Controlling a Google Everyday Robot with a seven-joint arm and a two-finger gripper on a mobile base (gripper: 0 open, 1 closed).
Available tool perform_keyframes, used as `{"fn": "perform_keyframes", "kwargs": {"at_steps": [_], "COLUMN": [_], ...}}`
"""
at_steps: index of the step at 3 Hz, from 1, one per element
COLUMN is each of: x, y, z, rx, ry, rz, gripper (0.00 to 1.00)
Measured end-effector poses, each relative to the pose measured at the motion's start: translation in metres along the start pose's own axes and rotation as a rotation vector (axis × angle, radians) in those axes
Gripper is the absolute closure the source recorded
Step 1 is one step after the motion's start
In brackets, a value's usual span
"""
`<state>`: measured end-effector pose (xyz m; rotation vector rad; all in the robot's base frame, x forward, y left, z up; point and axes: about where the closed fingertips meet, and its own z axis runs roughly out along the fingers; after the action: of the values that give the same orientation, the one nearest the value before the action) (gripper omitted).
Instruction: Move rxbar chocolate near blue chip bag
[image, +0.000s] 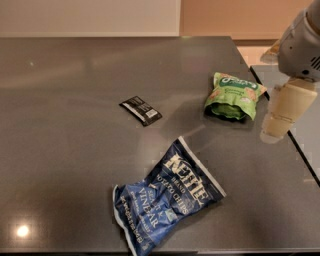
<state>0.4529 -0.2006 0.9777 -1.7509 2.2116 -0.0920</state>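
How the jaws stand you cannot tell: the gripper (275, 131) shows only as a pale, blunt shape, and nothing is visibly held in it. It hangs up and to the right of the blue chip bag (167, 200) in the camera view, over the right edge of the tabletop (75, 150), apart from every item.

The rxbar chocolate (141, 110) lies flat on the tabletop, up and slightly left of the blue chip bag, with a clear strip of bare surface between them. Its long axis runs from upper left to lower right, roughly pointing toward the bag's top corner.

From the blue chip bag, the bar and the gripper sit on opposite sides of its upper end, well apart from each other. A green snack bag (234, 96) rests up and to the right of the blue chip bag, close to the straight line between gripper and bar. You will likely need to pass over it, then close across the bar's short width.
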Motion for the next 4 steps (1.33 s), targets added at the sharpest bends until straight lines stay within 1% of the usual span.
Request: {"fn": "perform_keyframes", "kwargs": {"at_steps": [1,2,3,4], "x": [-0.025,-0.050,-0.075,-0.099], "y": [-0.012,-0.022,-0.031,-0.037], "z": [0.010,0.023,0.038,0.053], "rx": [-0.013,-0.033,-0.055,-0.066], "ry": [-0.022,-0.060,-0.091,-0.121], "rz": [-0.011,0.019,0.070,0.104], "gripper": [0.00,0.00,0.00,0.00]}}
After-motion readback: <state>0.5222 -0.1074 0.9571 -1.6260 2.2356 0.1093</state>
